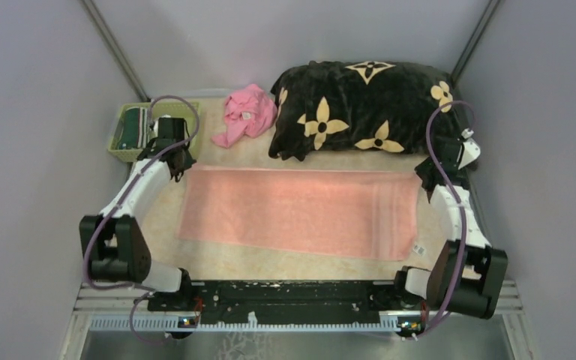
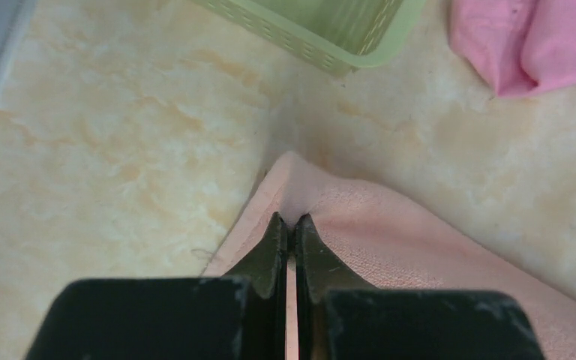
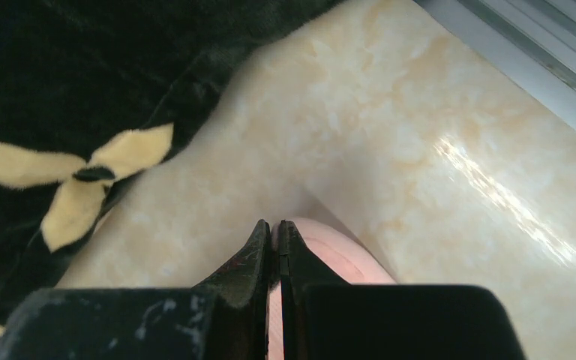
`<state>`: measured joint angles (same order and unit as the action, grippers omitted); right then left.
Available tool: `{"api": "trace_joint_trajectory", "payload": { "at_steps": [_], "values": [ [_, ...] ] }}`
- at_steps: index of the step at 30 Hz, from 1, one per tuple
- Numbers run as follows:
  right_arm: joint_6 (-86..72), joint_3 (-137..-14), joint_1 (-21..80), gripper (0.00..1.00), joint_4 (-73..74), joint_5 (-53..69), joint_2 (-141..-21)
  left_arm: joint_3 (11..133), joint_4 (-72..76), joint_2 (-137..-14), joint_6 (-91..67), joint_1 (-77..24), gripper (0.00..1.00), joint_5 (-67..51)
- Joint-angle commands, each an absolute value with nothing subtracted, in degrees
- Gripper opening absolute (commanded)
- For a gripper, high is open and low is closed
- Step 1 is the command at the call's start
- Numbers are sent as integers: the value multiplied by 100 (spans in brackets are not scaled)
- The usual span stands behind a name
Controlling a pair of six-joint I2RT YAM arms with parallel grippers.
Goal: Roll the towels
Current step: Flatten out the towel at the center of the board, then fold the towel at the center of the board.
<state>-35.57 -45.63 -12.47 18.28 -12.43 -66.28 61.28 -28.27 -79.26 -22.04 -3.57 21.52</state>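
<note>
1. Salmon-pink towel (image 1: 300, 211) – stretched lengthwise across the middle of the tabletop (image 1: 217, 261), its far edge held up off it, long edges running left to right.
2. Left pincer (image 2: 289, 225) – clenched on the towel's far left corner, which is drawn up into a small peak between the fingertips.
3. Right pincer (image 3: 274, 229) – clenched on the far right corner; pink cloth shows at the tips.
4. Green striped towel (image 1: 131, 129) – lying in the green basket (image 1: 120, 154) at the far left.
5. Black blanket (image 1: 360, 109) with tan flowers – heaped beyond the spread towel, far right.
6. Pink cloth (image 1: 247, 112) – crumpled between basket and blanket.
</note>
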Motion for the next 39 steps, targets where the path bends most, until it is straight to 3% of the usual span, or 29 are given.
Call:
{"api": "trace_joint_trajectory", "payload": {
  "at_steps": [1, 8, 29, 39],
  "values": [
    [-3447, -4906, -1239, 0, -113, -1183, -7480, 6655, -2173, -8971, -2474, -200, 0, 1955],
    [-3210, -5369, -1407, 0, -37, -833, -8178, 7476, -2355, -9750, -2540, -79, 0, 1648],
    [-3248, -5720, -1686, 0, 238, 94, -8087, 7420, -2264, -9228, -2412, 565, 0, 743],
    [-3410, -5514, -1944, 0, 1477, 192, -7582, 6629, -2484, -8322, -2442, 679, 0, 562]
  ]
}}
